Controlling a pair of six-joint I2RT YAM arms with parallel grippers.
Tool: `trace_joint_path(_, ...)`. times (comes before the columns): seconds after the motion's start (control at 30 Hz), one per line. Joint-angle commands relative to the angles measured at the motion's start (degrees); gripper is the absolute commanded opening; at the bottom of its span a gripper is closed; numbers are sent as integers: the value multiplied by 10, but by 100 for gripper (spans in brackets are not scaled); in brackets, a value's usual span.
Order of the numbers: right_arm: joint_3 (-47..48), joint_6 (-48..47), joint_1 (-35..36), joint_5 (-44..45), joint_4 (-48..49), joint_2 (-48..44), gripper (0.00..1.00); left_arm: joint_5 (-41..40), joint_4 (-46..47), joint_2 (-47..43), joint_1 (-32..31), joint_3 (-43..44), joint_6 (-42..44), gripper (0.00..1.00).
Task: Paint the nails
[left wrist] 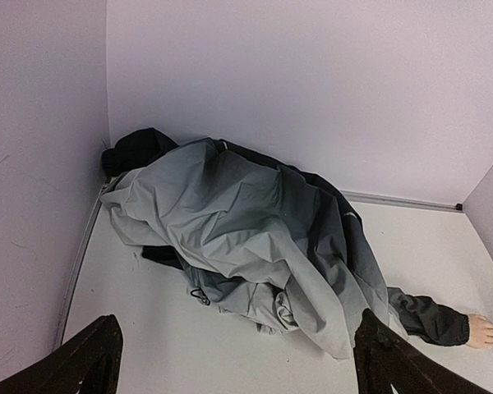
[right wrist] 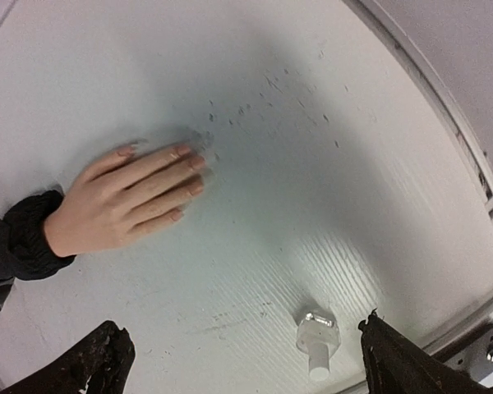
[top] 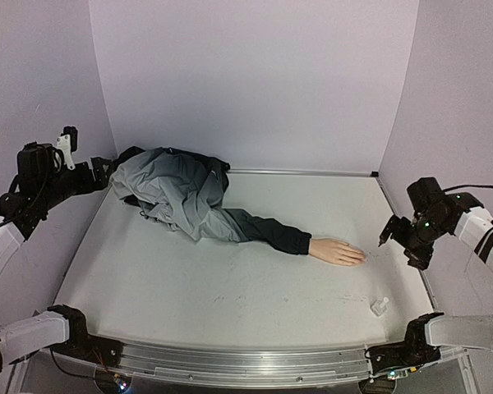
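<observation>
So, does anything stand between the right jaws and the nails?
Nothing visible does. Only bare table lies between the right gripper, jaws open, and the nails; the small bottle lies aside, near the front edge.

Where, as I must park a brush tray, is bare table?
Bare: the wide near strip of white table between dark sleeve and front metal rail; also behind the pale mannequin hand. Crowded: far-left corner, under the crumpled grey jacket.
</observation>
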Motion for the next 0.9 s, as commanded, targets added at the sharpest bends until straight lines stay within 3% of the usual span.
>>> trace_joint_path(0.0, -40, 113, -7, -61, -75, 26, 98, -18, 0, -15, 1, 35, -4, 99)
trace_joint_path(0.23, -122, 246, -10, -82, -78, 5, 98, -31, -2, -21, -9, 40, -3, 99)
trace_joint_path(0.43, -150, 277, -9, -103, -73, 17, 97, -32, -2, -25, -14, 45, -4, 99)
trace_joint_path(0.87, -141, 267, -1, -112, -47, 59, 70, -31, 0, -29, -15, 49, -8, 99)
